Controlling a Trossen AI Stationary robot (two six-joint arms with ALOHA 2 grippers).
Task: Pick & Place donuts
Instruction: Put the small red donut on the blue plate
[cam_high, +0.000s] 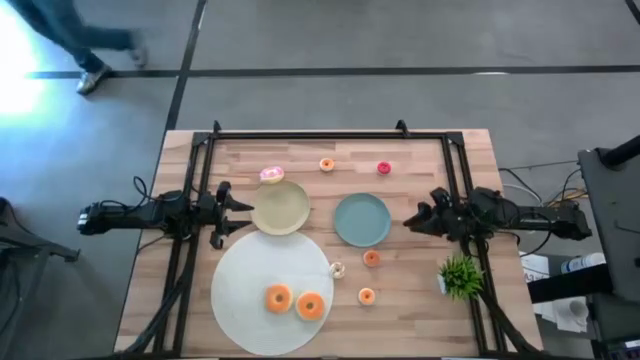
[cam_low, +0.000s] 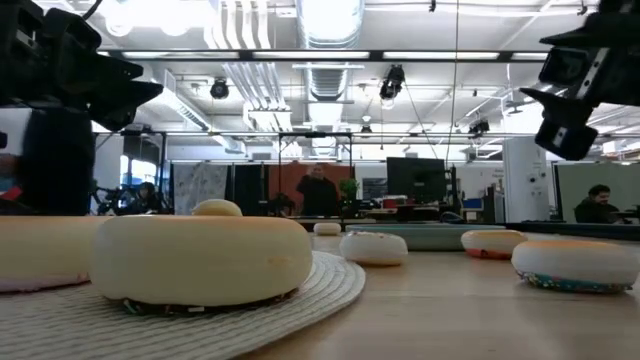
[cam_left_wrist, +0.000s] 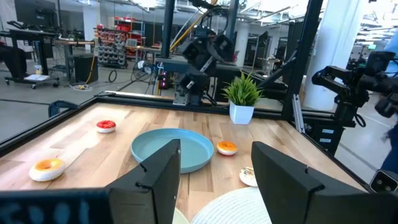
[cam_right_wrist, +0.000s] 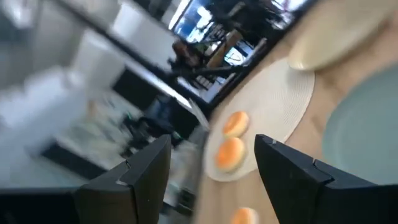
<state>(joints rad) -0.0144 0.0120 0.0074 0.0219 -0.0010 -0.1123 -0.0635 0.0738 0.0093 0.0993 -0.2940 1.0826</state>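
Pre-pick stage, nothing grasped yet. Left gripper by cream plate, fingers spread, empty. Right gripper beside teal plate, spread wide, empty. Two donuts lie on white mat; small ones scattered. Next: descend onto one donut.
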